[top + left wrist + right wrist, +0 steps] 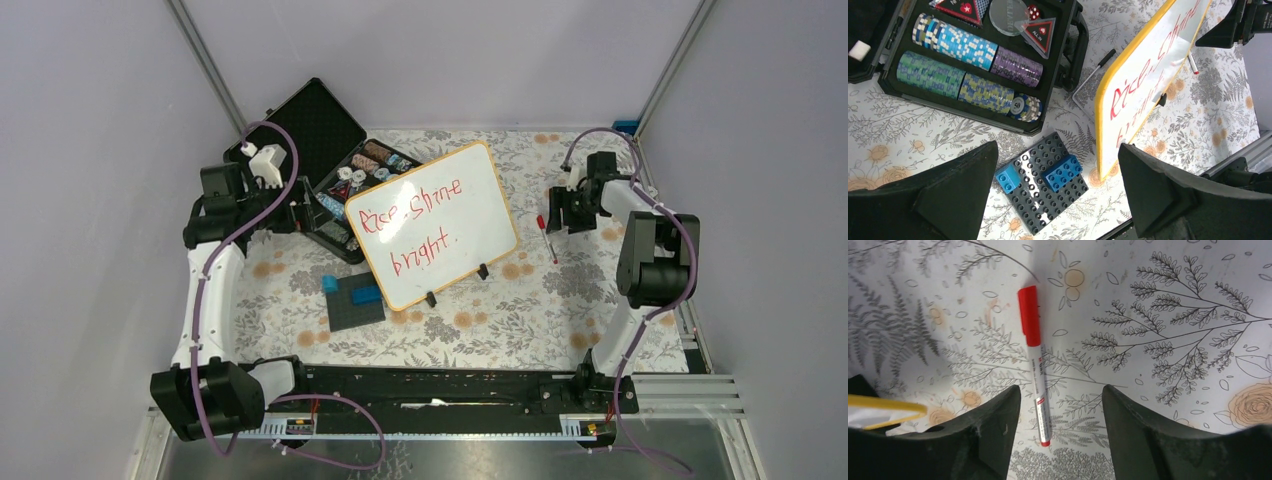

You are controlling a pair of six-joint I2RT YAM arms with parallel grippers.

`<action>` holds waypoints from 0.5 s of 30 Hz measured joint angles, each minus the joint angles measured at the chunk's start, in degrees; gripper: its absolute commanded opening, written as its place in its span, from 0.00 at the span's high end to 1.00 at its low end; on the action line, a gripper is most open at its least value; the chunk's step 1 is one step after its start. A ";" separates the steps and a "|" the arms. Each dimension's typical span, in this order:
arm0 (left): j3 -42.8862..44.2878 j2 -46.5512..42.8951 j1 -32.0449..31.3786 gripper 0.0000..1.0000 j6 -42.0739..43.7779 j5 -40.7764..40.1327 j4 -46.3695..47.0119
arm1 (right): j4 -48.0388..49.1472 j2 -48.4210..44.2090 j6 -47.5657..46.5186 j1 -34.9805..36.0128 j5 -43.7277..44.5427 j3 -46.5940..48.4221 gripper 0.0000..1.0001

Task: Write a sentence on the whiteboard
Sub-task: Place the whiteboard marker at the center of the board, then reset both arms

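While both arms hang above the flowered counter point(520, 320), the whiteboard point(432, 225) stands at its centre, propped on two black feet and leaning back. The sentence point(412, 215), in red marker, crosses the board in two lines, reading roughly "Rise Shine / bright". At 3 o'clock from the board a red-capped marker point(1036, 360) lies flat on the counter, apart from the frame. It sits beneath the right tool point(1060, 395), whose fingers stand apart and hold nothing. The left tool point(1058, 160), also spread wide and empty, hovers at 9 o'clock from the board, near an open black case of poker chips point(973, 60). A dark studded plate point(1033, 205) bearing two blue blocks lies at 7 o'clock, just beside the board's lower corner.
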 measured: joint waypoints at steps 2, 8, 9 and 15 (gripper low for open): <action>1.18 0.11 0.00 0.01 0.11 0.09 -0.59 | -0.76 -1.25 -0.02 0.00 -0.96 0.33 0.17; 7.04 1.70 -0.24 0.01 1.60 -0.52 -3.28 | -3.21 -7.80 -0.42 0.00 -4.42 2.14 0.00; 8.28 2.38 -0.50 0.01 2.01 -0.96 -4.13 | -3.74 -8.87 -0.46 0.00 -4.92 2.73 0.00; 15.54 7.93 -9.31 0.01 5.29 -9.94 -8.87 | -5.99 -17.62 -0.52 0.00 -9.79 6.23 0.00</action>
